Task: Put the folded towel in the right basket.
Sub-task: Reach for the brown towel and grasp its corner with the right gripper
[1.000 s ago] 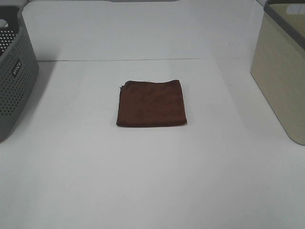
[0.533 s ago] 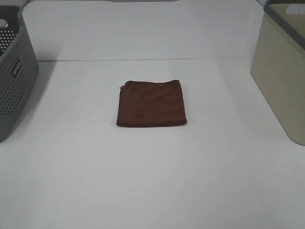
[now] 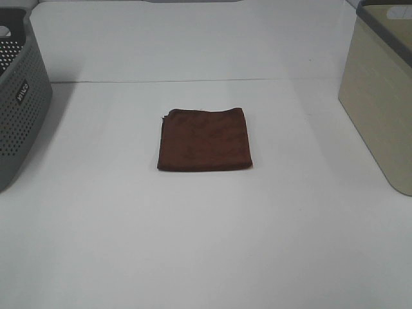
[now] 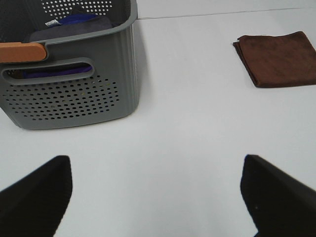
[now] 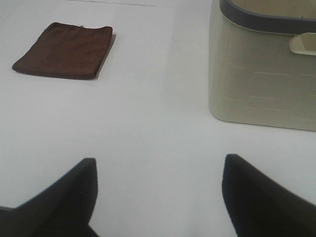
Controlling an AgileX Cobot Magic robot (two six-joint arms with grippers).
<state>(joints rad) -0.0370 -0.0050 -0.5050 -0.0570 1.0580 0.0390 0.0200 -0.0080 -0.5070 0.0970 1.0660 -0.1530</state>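
Towel (image 3: 205, 140), folded into a brown square, is found lying flat on the white table (image 3: 193, 244), about midway between the two baskets and touching neither. From this, nothing of the task is judged to be done: the towel is not grasped, not lifted, and well apart from the right basket (image 3: 380, 96), the beige one at the right edge (its wall, dark rim and part of its inside are shown). All of the work is left: the reach, the grasp, the carry to the right, the release over the rim.

The right gripper (image 5: 163, 197) is seen with its jaws spread wide over bare table, nothing between them, nearer than the towel. The left gripper (image 4: 158, 197) is likewise parted and empty, near the grey perforated left basket (image 3: 19, 109), in which some dark blue cloth is seen. Neither arm is caught in the high view.

Counted: one towel on the table, two baskets, two grippers.
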